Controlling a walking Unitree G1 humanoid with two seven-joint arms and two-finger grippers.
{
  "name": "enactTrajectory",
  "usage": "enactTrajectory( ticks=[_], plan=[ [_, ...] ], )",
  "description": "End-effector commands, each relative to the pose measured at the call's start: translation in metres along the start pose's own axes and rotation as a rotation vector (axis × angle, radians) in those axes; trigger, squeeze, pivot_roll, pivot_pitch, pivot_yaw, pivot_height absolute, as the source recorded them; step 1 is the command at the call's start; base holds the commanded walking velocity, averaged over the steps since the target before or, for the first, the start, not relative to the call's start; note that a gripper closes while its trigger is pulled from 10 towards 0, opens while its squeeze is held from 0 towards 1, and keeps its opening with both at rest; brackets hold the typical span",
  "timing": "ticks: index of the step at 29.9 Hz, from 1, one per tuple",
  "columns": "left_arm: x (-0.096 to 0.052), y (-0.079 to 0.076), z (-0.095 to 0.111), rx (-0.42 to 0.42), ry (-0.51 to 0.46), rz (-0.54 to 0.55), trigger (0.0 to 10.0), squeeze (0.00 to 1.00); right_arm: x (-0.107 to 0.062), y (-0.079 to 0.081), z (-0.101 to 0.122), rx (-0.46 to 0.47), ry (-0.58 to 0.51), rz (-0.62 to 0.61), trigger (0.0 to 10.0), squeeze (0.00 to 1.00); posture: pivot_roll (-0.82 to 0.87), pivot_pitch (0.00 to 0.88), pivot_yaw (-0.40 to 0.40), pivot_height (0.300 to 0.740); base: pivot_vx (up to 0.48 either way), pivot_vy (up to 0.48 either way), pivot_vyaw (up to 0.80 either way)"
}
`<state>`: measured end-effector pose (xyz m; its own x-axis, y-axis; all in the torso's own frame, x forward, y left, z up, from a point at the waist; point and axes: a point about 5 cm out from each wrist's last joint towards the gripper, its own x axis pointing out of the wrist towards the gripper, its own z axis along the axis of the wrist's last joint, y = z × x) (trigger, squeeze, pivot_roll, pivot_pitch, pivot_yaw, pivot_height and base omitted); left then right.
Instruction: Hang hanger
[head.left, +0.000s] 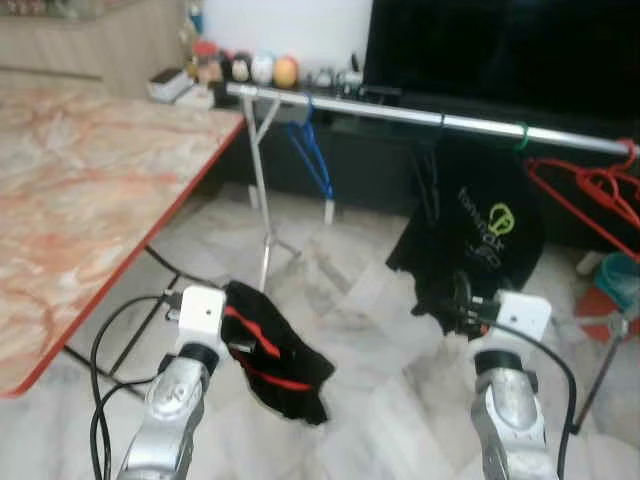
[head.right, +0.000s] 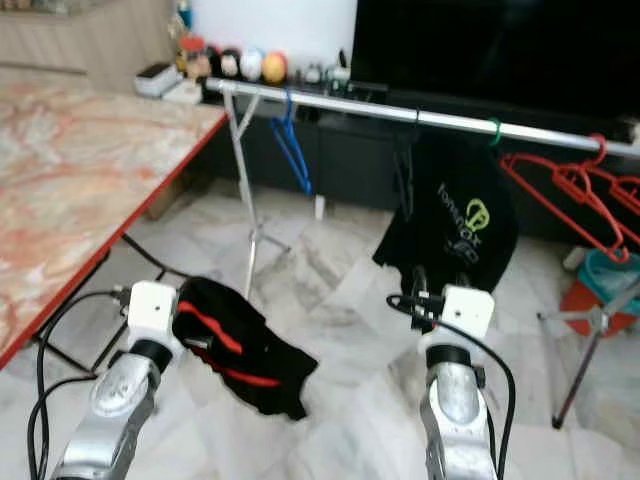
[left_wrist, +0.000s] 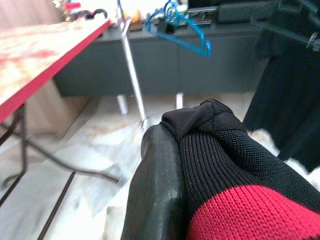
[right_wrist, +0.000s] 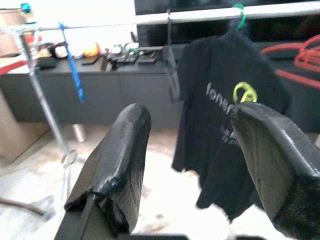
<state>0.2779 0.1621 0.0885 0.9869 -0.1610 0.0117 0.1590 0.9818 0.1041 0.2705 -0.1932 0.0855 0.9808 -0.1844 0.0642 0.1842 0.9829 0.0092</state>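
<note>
A marble-patterned bench with a red edge (head.left: 90, 190) is seen at the left. Small colourful jars and round ornaments (head.left: 245, 68) are lined along a dark low cabinet (head.left: 370, 165) beneath a large black screen (head.left: 500, 50).

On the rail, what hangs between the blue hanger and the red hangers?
In the left eye view, a black T-shirt on a green-hooked hanger hangs from the rail between the blue hanger and the red hangers.
</note>
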Motion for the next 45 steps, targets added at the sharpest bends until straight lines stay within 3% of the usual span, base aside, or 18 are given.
enactTrajectory(
  ticks=[1,14,27,45],
  plan=[
    [0.0021,-0.001,0.0082,0.01,-0.038,-0.005,10.0,0.0,-0.0015,-0.005,-0.0022,-0.005,0.013,-0.014,10.0,0.0,0.0,0.02,-0.003,0.74,-0.262,0.0,0.0],
    [0.0009,0.0005,0.0073,0.013,-0.037,-0.008,10.0,0.0,-0.0046,-0.0047,-0.0053,-0.003,0.022,-0.017,10.0,0.0,0.0,0.0,-0.001,0.74,-0.263,0.0,0.0],
    [0.0006,0.0016,0.0057,0.004,-0.024,0.007,10.0,0.0,-0.0065,-0.0041,-0.0068,0.001,0.029,-0.017,10.0,0.0,0.0,0.0,0.002,0.74,0.0,0.0,0.0],
    [0.0028,0.0013,0.0075,-0.009,-0.026,0.019,10.0,0.0,-0.0046,-0.0034,-0.0053,0.007,0.026,-0.015,10.0,0.0,0.0,0.029,-0.005,0.74,0.0,0.369,0.0]
  ],
)
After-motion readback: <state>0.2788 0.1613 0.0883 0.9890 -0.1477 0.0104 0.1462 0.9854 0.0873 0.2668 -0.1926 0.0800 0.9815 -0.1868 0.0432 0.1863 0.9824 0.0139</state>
